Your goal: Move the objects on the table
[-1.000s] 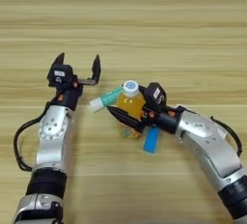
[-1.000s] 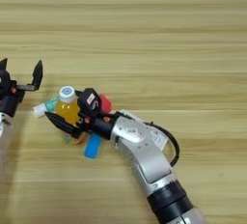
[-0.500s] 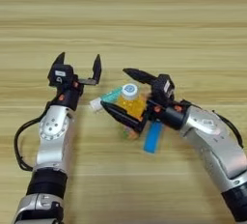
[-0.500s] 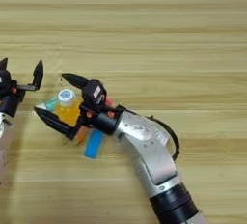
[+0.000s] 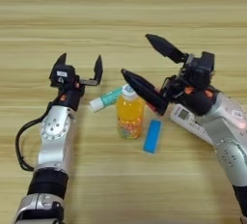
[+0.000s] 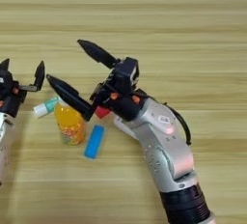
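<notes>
Orange juice bottle point(image 5: 130, 114) stands upright near mid-bench, white cap on top, orange contents filling most of it. Taken as landmark.

Green-and-white tube point(image 5: 106, 99) lies flat just to the bottle's upper left, white cap end pointing away from the bottle, other end close to the bottle's neck. Flat blue block point(image 5: 152, 135) lies just to the bottle's right, long axis nearly upright in the picture, slightly tilted, apart from the bottle. Small red cube point(image 6: 102, 112) shows to the right of the bottle, mostly hidden under the right arm. White remote control point(image 5: 189, 119) lies farther right of the bottle, beyond the block; screen end visible, the rest covered by the right forearm.

Right tool point(image 5: 144, 67) hangs above and right of the bottle, fingers spread very wide, holding nothing. Lower finger reaches past the bottle's cap, its tip well above cap level; it does not touch. Upper finger points up and away, well apart from everything.

Left tool point(image 5: 80, 63) sits left of the bottle, just above the tube's cap end, fingers wide apart and pointing up the picture, empty.

Bench point(image 5: 120, 15): light-brown wood-grain planks.
</notes>
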Available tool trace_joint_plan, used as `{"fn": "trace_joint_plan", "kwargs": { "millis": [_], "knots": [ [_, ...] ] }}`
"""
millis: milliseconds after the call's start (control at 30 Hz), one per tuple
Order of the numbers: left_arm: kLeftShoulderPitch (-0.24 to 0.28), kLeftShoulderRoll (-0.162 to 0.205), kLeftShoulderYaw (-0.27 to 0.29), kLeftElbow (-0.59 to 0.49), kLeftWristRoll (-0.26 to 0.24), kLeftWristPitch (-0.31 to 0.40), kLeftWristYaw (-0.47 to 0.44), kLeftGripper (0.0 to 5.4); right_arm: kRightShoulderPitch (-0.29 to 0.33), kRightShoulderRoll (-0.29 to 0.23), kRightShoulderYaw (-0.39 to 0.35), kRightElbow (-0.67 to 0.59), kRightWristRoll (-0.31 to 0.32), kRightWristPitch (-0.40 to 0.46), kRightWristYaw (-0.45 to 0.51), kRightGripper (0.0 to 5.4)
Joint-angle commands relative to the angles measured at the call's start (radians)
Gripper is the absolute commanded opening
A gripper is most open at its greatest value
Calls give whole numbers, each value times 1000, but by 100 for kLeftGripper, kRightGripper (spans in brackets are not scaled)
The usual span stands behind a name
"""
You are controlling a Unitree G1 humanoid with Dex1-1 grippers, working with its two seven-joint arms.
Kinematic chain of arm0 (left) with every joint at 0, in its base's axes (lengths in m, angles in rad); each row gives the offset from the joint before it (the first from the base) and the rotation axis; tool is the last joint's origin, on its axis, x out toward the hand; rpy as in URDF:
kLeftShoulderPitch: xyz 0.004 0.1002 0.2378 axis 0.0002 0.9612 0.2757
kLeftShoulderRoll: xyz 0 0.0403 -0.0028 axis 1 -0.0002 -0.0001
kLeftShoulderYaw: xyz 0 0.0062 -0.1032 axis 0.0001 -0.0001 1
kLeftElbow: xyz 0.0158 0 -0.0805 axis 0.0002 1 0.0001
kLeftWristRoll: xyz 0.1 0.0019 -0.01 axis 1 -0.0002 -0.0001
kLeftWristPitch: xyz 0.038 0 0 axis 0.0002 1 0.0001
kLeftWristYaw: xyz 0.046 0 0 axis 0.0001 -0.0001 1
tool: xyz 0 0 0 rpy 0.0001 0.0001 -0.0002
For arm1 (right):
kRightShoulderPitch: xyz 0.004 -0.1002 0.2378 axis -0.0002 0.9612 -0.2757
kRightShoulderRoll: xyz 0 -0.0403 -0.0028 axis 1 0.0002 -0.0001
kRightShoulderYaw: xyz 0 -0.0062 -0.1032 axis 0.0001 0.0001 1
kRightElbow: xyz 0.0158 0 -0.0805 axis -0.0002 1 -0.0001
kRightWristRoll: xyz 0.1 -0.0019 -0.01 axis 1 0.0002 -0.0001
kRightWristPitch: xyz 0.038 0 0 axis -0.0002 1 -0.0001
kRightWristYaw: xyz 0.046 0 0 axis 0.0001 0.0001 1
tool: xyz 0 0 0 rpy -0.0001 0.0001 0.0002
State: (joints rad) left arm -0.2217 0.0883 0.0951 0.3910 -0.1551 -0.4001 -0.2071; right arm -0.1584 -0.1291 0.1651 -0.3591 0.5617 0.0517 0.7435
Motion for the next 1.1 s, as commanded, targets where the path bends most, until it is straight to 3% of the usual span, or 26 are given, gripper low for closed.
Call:
{"fn": "trace_joint_plan", "kwargs": {
  "millis": [33, 167, 367, 567, 900, 1100],
  "knots": [
    [-17, -5, -6, 13, 18, -6, 6, 540, -34, -76, -96, 4, 17, -9, 24, 539],
    [-19, -4, -8, 19, 20, -9, 8, 540, -13, -157, -152, 24, 12, 4, 60, 539],
    [-28, 0, -6, 36, 20, -14, 7, 540, 86, -332, -189, 76, -59, 2, 168, 539],
    [-35, 5, -5, 49, 22, -21, 8, 540, 151, -423, -200, 132, -102, 16, 214, 539],
    [-44, 7, -5, 67, 27, -35, 11, 540, 188, -474, -150, 251, -205, 64, 221, 539],
    [-46, 3, -4, 72, 33, -40, 12, 540, 192, -476, -131, 295, -238, 70, 228, 539]
  ]
}}
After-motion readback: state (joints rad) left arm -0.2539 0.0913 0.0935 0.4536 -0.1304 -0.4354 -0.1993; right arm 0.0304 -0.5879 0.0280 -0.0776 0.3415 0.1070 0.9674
